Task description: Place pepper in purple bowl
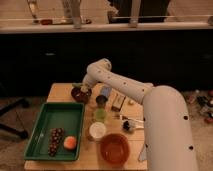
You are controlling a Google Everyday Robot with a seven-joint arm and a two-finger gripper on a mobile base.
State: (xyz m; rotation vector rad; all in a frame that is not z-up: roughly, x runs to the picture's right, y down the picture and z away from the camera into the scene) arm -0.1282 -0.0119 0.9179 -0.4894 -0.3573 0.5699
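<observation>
The purple bowl [79,94] is a small dark round bowl at the back left of the wooden table [60,92]. My white arm reaches from the lower right across the table, and my gripper [82,89] hangs right over the bowl's far rim. The pepper is still in my gripper, just above the bowl's rim.
A green tray [55,128] at the front left holds dark grapes [54,140] and a round orange fruit [70,142]. An orange-brown bowl [114,148] sits at the front. A white cup [96,131], a green cup [100,114], a blue can [104,92] and a small box [118,102] stand mid-table.
</observation>
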